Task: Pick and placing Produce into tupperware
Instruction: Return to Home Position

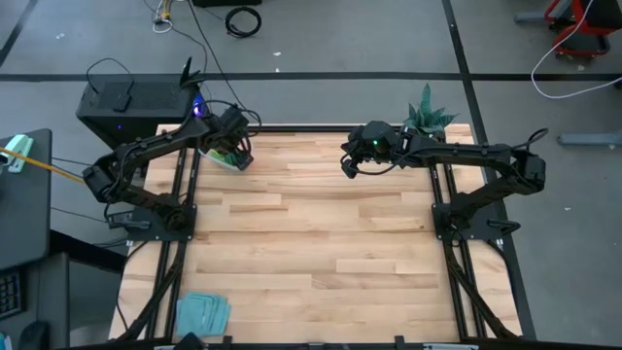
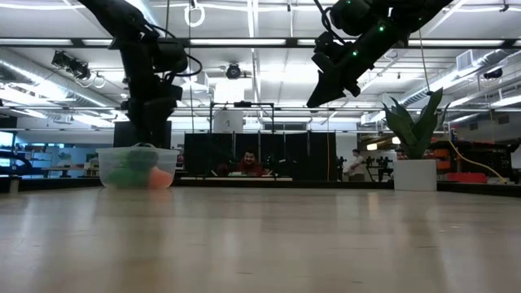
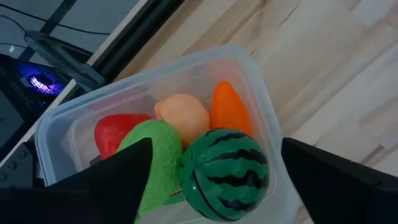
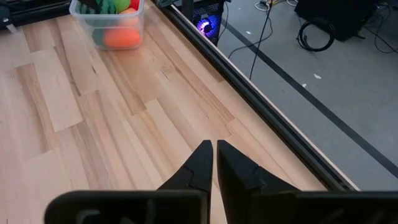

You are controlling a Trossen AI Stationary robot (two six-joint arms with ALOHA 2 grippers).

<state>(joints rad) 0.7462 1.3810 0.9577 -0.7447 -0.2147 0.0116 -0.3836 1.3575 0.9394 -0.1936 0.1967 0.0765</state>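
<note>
The clear tupperware (image 1: 229,157) (image 2: 137,168) (image 4: 109,22) stands by the table's far-left corner. In the left wrist view its rim (image 3: 249,62) frames the produce: a dark green striped ball (image 3: 227,174), a green oblong (image 3: 155,163), an orange carrot (image 3: 229,109), a red piece (image 3: 114,134) and a pale orange round piece (image 3: 181,115). My left gripper (image 3: 216,149) (image 1: 231,146) hangs open just above the tub, one finger on either side of the striped ball, touching nothing I can see. My right gripper (image 4: 214,146) (image 1: 348,165) (image 2: 317,102) is shut, raised over the far middle of the table.
A spiky potted plant (image 1: 428,115) (image 2: 415,138) stands at the far-right corner behind the right arm. A pale-blue cloth piece (image 1: 202,313) lies at the near-left corner. A black box (image 1: 126,102) sits off the table's far-left edge. Bare wood (image 1: 321,243) spans the middle.
</note>
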